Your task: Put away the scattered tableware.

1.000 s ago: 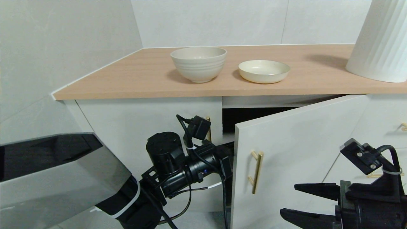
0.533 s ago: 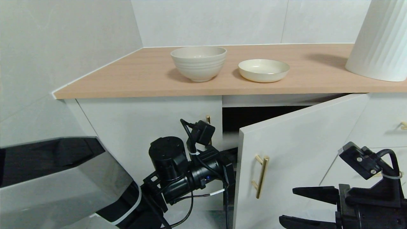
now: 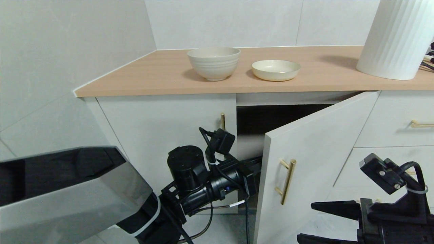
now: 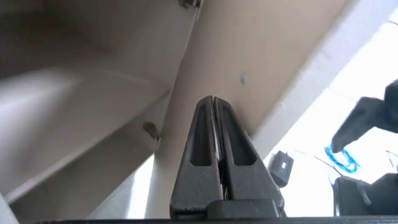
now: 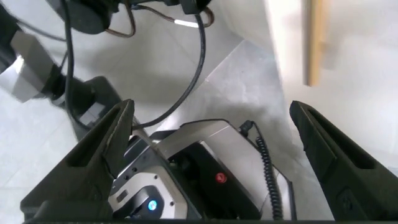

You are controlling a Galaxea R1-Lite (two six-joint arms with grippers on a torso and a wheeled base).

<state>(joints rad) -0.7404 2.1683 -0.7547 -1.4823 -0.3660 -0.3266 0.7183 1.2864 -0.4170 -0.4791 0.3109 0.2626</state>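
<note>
wooden counter [image 3: 152, 79] in a tiled corner, white cabinets under it.

- bowl [image 3: 214, 62]: upright on the counter, near the front edge. not put away.
- dish [image 3: 275, 69]: upright, just beside the bowl on its right, not touching it. not put away.
- progress, as judged: only the cabinet is opened. both pieces are left to lift and stow.
- door [image 3: 315, 152]: swung partway out, dark opening behind it directly below the two pieces. its free edge and handle [image 3: 286, 181] jut toward the robot.
- left gripper [image 4: 213, 106]: fingers pressed together, nothing between them, low in the gap behind the door's inner face.
- right gripper [image 3: 307, 221]: jaws wide apart, empty, low in front of the door, near the handle.
- vase [image 3: 395, 37]: tall, ribbed, well to the right of the dish.
- room, as judged: open counter around both pieces, but the door narrows the path into the cabinet.
</note>
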